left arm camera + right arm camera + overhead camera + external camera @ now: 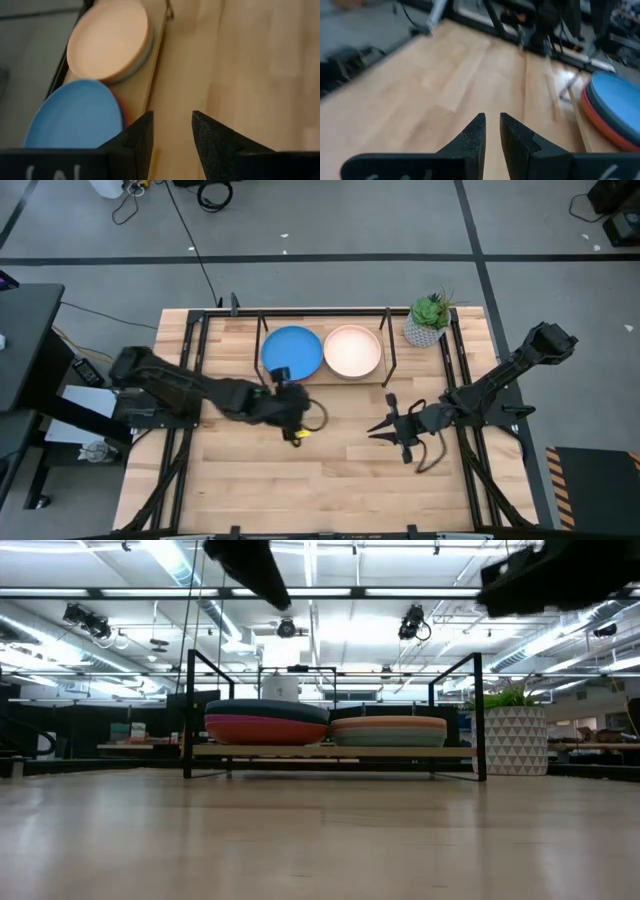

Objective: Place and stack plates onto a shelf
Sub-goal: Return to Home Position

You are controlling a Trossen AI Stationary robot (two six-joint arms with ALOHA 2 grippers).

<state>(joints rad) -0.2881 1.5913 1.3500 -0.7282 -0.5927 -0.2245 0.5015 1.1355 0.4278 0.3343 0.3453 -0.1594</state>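
1. Two plate stacks sit side by side on the shelf [330,751] at the table's far edge, the blue plate [291,351] topping the left, the cream-peach plate [352,351] the right
2. Left gripper [283,380], fingers spread and empty, hovers just before the blue plate
3. Right gripper [380,427], narrowly parted and empty, is above bare table
4. A potted plant [429,320] stands beside the shelf's right end

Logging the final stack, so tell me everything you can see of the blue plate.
The blue plate is round, matte and plain, with a shallow raised rim. It lies flat, face up, topping the left stack on the shelf, beside the cream-peach plate. An orange-red plate shows at its edge below. The left gripper, open, hovers near its front edge, not gripping it.
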